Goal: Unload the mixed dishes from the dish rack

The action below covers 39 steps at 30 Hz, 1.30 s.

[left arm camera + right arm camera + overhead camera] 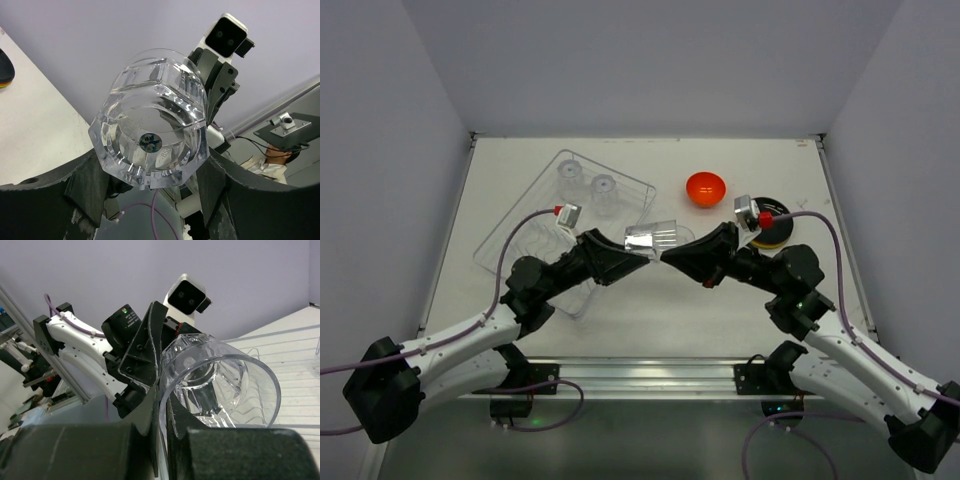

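The dish rack (512, 238) sits on the left side of the table (650, 300). Two glasses (568, 172) stand in its far end.

My left gripper (636, 250) is in the middle, up off the table. It pinches the thick bottom of a clear glass (653, 237). The glass lies on its side in the air. Its open mouth points at my right gripper (676, 250). That gripper is right at the rim. It is squeezing the glass.

I think the glass is hard, smooth and slippery. It looks light, but it would break if it fell. The thick bottom is the safest place to hold. At the mouth, I would put one finger inside and one outside and press softly. One side should not let go until the other side has it tight.

On the right, the orange-red bowl (705, 188) sits on the table. The plates (778, 236) are stacked near it, partly hidden by my right arm.
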Each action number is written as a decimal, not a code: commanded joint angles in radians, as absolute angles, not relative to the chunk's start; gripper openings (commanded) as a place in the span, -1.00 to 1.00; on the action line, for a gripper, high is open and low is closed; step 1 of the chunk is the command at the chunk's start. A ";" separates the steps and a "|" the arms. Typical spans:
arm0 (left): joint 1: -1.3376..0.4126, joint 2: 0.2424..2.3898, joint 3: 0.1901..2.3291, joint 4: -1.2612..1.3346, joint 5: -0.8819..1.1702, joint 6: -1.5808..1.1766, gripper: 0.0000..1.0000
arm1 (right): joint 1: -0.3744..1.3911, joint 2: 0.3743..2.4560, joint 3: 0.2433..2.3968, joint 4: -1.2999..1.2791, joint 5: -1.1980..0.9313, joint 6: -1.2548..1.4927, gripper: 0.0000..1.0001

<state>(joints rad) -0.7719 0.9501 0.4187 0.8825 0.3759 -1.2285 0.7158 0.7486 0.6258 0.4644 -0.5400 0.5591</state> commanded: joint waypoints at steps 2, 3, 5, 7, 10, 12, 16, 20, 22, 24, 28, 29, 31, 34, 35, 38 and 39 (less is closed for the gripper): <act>-0.779 0.945 0.457 0.853 0.381 -1.211 0.93 | 0.716 0.712 0.638 0.447 -0.473 0.499 -1.00; -0.776 0.939 0.469 0.810 0.371 -1.189 1.00 | 0.716 0.701 0.656 0.363 -0.430 0.486 -1.00; -0.773 0.914 0.521 0.607 0.301 -1.126 1.00 | 0.716 0.661 0.682 0.254 -0.364 0.451 -1.00; -0.772 0.855 0.566 0.330 0.135 -1.016 1.00 | 0.716 0.638 0.742 0.047 -0.223 0.419 -1.00; -0.772 0.770 0.661 -0.054 -0.163 -0.901 1.00 | 0.716 0.615 0.837 -0.234 -0.041 0.396 -1.00; -0.772 0.707 0.687 -0.153 -0.233 -0.853 1.00 | 0.716 0.665 0.896 -0.364 0.162 0.390 -1.00; -0.773 0.660 0.761 -0.352 -0.315 -0.735 1.00 | 0.693 0.898 1.080 -0.679 0.411 0.388 -1.00; -0.773 0.706 0.894 -0.607 -0.410 -0.652 1.00 | 0.594 1.096 1.178 -0.779 0.417 0.411 -1.00; -0.773 0.698 0.943 -0.687 -0.404 -0.631 1.00 | 0.539 1.200 1.204 -0.788 0.352 0.385 -1.00; -0.773 0.654 0.951 -0.706 -0.397 -0.604 1.00 | 0.473 1.274 1.227 -0.784 0.286 0.353 -1.00; -0.773 0.585 0.940 -0.732 -0.414 -0.584 1.00 | 0.454 1.436 1.269 -0.753 0.212 0.325 -1.00; -0.773 0.569 0.925 -0.730 -0.414 -0.580 1.00 | 0.454 1.486 1.272 -0.735 0.201 0.324 -1.00; -0.773 0.560 0.907 -0.719 -0.407 -0.575 1.00 | 0.454 1.543 1.292 -0.729 0.212 0.325 -1.00; -0.773 0.551 0.876 -0.701 -0.379 -0.560 1.00 | 0.454 1.614 1.296 -0.704 0.212 0.324 -1.00; -0.773 0.551 0.864 -0.698 -0.377 -0.560 1.00 | 0.454 1.635 1.293 -0.697 0.209 0.324 -1.00; -0.773 0.552 0.853 -0.686 -0.380 -0.560 1.00 | 0.454 1.652 1.289 -0.670 0.192 0.337 -0.99; -0.773 0.554 0.853 -0.684 -0.380 -0.560 1.00 | 0.454 1.655 1.282 -0.663 0.184 0.342 -0.97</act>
<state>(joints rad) -0.7727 0.5495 0.8608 -0.6865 -0.3779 -0.5903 0.4526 1.6623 1.2495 -0.7128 0.2073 0.3470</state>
